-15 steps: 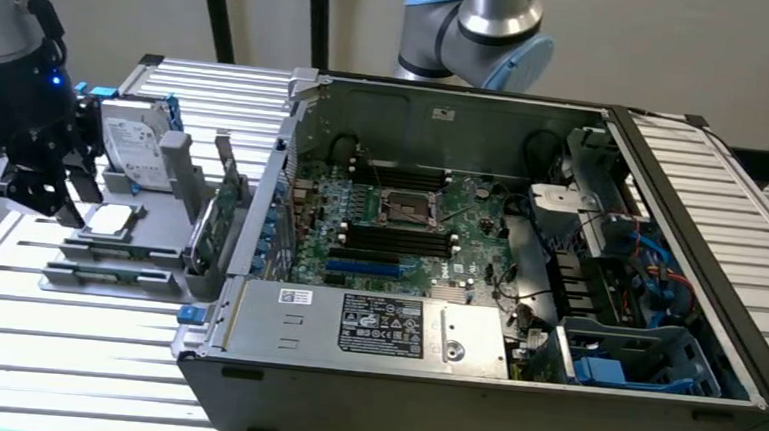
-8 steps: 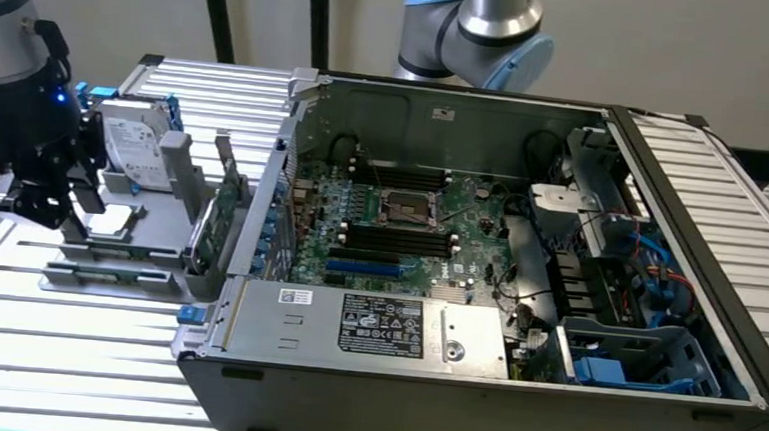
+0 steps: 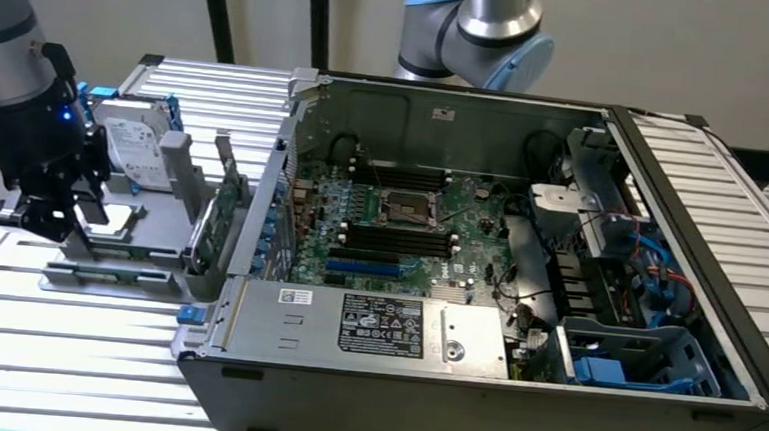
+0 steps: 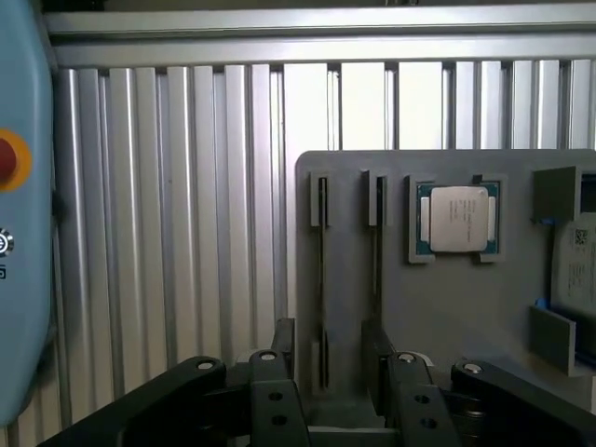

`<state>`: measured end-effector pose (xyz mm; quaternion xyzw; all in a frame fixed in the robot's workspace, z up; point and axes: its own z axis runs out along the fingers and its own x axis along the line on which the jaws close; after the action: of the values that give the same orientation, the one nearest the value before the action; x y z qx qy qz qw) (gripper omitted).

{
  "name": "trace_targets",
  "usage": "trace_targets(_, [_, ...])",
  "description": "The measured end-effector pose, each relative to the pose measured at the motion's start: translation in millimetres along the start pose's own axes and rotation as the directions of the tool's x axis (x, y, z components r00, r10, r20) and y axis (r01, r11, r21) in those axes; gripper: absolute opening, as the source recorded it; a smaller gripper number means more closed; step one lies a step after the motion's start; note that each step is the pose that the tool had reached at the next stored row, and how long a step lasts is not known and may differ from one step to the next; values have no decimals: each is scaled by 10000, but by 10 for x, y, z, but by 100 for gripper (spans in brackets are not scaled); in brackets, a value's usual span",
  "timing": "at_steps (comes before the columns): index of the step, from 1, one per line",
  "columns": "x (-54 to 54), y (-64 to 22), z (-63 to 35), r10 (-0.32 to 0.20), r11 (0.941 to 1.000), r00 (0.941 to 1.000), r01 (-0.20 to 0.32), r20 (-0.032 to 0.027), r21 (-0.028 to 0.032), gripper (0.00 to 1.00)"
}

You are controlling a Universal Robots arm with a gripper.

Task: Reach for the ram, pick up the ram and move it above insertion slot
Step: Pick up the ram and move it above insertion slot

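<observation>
My gripper (image 3: 57,218) hangs over the grey parts holder (image 3: 143,236) at the exterior view's left, beside the open computer case (image 3: 482,382). In the wrist view the gripper (image 4: 329,352) is open, its black fingers (image 4: 282,346) standing on either side of a narrow slot in the holder (image 4: 447,307). A thin dark edge (image 4: 322,270) stands in that slot and looks like the ram seen edge-on; its green face is hidden. A second similar slot (image 4: 377,261) lies beside it. The motherboard's long black memory slots (image 3: 397,238) are inside the case.
A silver hard drive (image 3: 135,150) and a green expansion card (image 3: 229,201) stand in the holder. A processor chip (image 4: 458,219) lies in the holder's recess. A light blue device with a red button (image 4: 17,233) is close by. Ribbed aluminium table (image 3: 68,356) surrounds everything.
</observation>
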<state>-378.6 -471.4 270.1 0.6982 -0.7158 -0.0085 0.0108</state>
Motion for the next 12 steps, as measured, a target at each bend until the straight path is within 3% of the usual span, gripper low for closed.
trace_targets(12, [17, -7, 217, -15, 10000, 10000, 15, 0, 0, 42])
